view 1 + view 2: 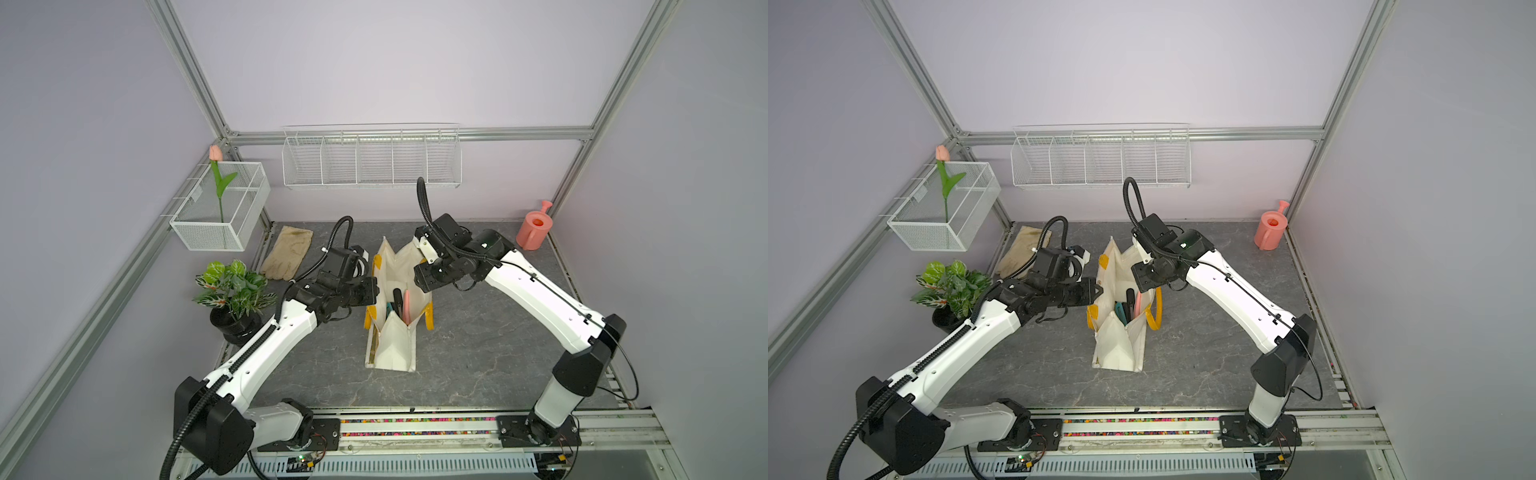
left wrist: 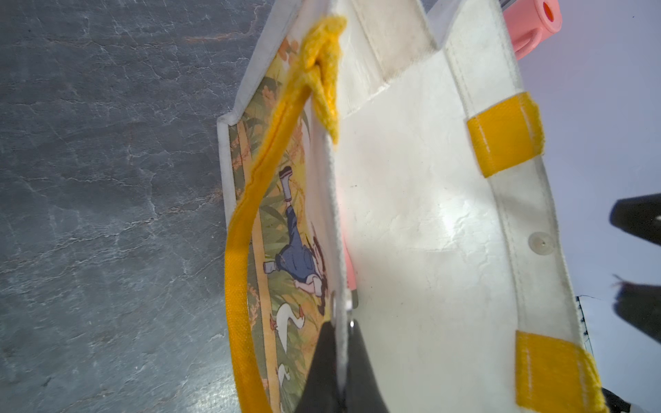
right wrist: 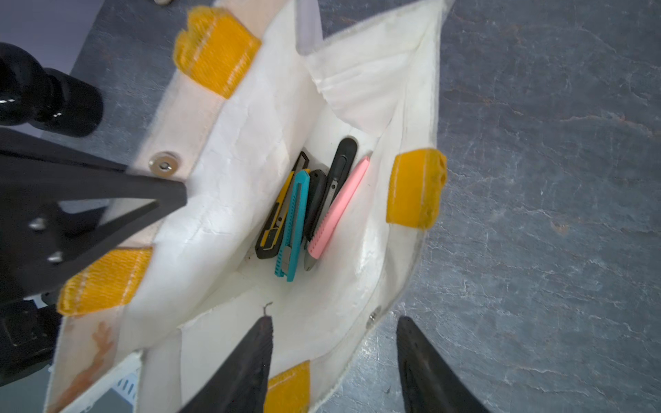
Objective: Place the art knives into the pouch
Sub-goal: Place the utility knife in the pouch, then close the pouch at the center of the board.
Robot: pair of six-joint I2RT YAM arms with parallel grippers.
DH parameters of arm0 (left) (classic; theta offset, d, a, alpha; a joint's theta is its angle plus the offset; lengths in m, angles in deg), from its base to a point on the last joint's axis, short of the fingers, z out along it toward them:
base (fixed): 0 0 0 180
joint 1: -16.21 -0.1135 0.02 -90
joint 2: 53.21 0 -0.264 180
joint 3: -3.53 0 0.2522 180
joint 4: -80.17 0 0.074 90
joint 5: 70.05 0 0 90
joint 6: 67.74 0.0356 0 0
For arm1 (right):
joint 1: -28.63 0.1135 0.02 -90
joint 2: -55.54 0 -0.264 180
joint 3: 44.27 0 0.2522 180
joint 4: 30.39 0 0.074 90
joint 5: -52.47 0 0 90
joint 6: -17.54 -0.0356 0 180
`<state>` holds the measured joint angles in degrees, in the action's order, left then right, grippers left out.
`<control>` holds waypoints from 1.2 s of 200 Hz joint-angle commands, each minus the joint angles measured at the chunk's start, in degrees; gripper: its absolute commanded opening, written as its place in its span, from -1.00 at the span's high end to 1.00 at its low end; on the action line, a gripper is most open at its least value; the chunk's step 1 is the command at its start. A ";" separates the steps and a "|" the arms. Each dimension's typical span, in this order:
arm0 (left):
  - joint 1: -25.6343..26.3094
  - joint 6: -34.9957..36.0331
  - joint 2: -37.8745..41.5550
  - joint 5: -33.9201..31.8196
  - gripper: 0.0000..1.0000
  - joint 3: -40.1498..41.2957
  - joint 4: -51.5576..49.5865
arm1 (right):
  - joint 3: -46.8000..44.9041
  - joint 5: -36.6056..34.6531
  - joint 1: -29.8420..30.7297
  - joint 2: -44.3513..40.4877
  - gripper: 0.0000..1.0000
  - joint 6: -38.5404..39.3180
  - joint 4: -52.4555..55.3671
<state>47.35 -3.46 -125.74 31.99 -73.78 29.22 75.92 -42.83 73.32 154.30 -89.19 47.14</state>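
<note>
The cream pouch [image 1: 395, 345] [image 1: 1117, 349] stands open at the table's middle, its printed outside [image 2: 286, 250] facing the left arm. My left gripper [image 1: 374, 291] [image 2: 341, 323] is shut on the pouch's rim, one finger [image 3: 171, 193] on each side of the fabric. Several art knives lie side by side on the pouch's plain floor: a pink one [image 3: 339, 203] [image 1: 407, 305], a teal one [image 3: 295, 221], a yellow-and-black one [image 3: 275, 221] and black ones [image 3: 338, 168]. My right gripper [image 1: 424, 282] [image 3: 334, 321] hangs open over the opposite rim, holding nothing, one finger inside and one outside.
A pink watering can [image 1: 534, 230] stands at the back right. A beige glove [image 1: 286, 253] and a potted plant [image 1: 232, 291] are on the left. A wire basket with a tulip [image 1: 220, 208] and a wire shelf [image 1: 370, 158] hang on the walls.
</note>
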 commanded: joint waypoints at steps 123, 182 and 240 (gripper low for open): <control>1.33 -2.97 1.97 2.34 1.00 0.09 2.62 | -8.61 8.81 -3.26 -0.60 0.67 -1.84 -8.48; 6.88 -7.00 0.65 1.38 1.00 0.18 7.65 | -4.15 13.53 -3.72 2.64 0.78 0.99 -9.75; 8.22 -10.72 0.98 -0.61 1.00 1.36 12.34 | 6.22 15.44 -3.75 7.14 0.78 5.72 -3.50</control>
<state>55.08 -11.15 -125.37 32.42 -72.89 36.26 77.67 -29.81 69.93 159.92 -86.97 40.97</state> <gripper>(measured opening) 0.049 0.111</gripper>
